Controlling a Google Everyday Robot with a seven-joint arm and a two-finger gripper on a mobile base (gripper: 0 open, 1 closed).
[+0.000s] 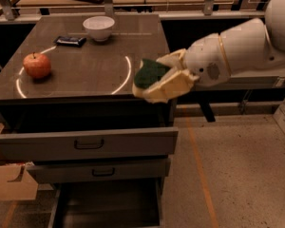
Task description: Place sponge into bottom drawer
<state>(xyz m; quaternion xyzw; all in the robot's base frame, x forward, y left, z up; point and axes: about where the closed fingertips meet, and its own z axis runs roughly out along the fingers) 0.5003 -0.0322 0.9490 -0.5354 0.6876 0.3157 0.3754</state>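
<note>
The white arm (237, 49) comes in from the right side of the frame. Its claw (149, 82) is in the middle of the frame, at the front right corner of the desk (85, 68). The claw is pinching the sponge (149, 71). The pale fingers (166, 87) press on it from above and below. The green side of the sponge shows and faces left. The sponge is up in the air, at about desk height and high above the drawers.

The bottom drawer (109, 205) is at the bottom of the frame, left of the middle. It is pulled out and dark inside. The sponge is not in it.

Over it are two more drawers. The middle drawer (99, 171) sticks out a little. The top drawer (88, 144) sticks out too, and it is just below the claw and to its left. Each has a dark handle.

On the desk a red apple (36, 64) sits at the left. A white bowl (99, 27) sits near the back. A flat dark packet (70, 41) lies just left of the bowl. A thin white ring (126, 77) is drawn on the desk top.

A brown box (9, 182) is at the lower left. The floor (237, 175) on the right has an orange stripe (198, 167).
</note>
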